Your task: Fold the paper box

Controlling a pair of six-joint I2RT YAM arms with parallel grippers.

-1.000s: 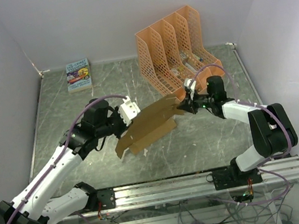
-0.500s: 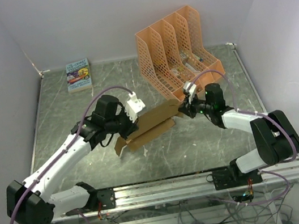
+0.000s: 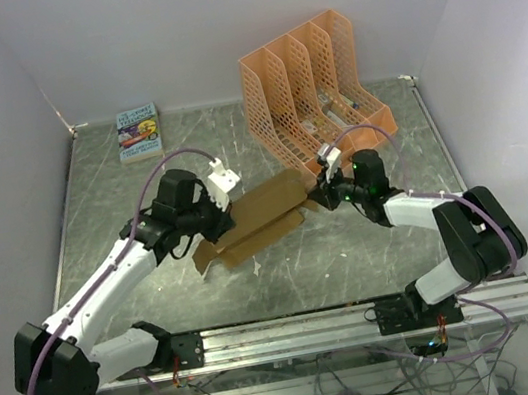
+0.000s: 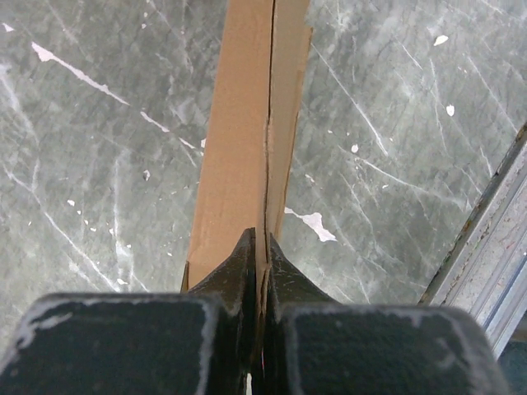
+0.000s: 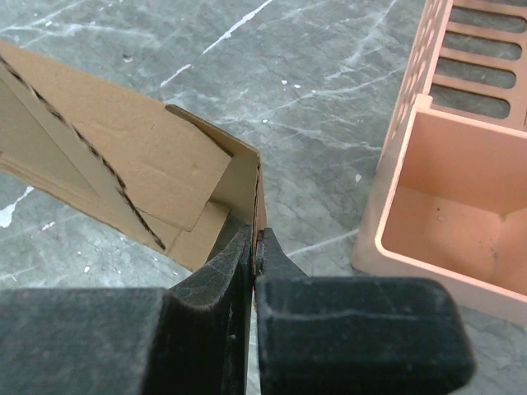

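Note:
The paper box (image 3: 259,215) is a flat tan cardboard sheet with creases and flaps, held low over the middle of the table between both arms. My left gripper (image 3: 222,221) is shut on its left edge; in the left wrist view the cardboard (image 4: 247,140) runs edge-on away from the pinched jaws of the left gripper (image 4: 262,247). My right gripper (image 3: 316,192) is shut on the right end flap; the right wrist view shows the flap (image 5: 247,181) clamped between the black fingers of that gripper (image 5: 255,240), with folded panels (image 5: 99,148) to the left.
An orange perforated file rack (image 3: 312,88) stands at the back right, close behind my right gripper; its corner (image 5: 445,189) shows in the right wrist view. A small colourful book (image 3: 138,131) lies at the back left. A metal rail (image 3: 365,314) runs along the near edge.
Both grippers have lowered the cardboard. The left gripper has moved mainly downward; the right gripper is still close to the rack.

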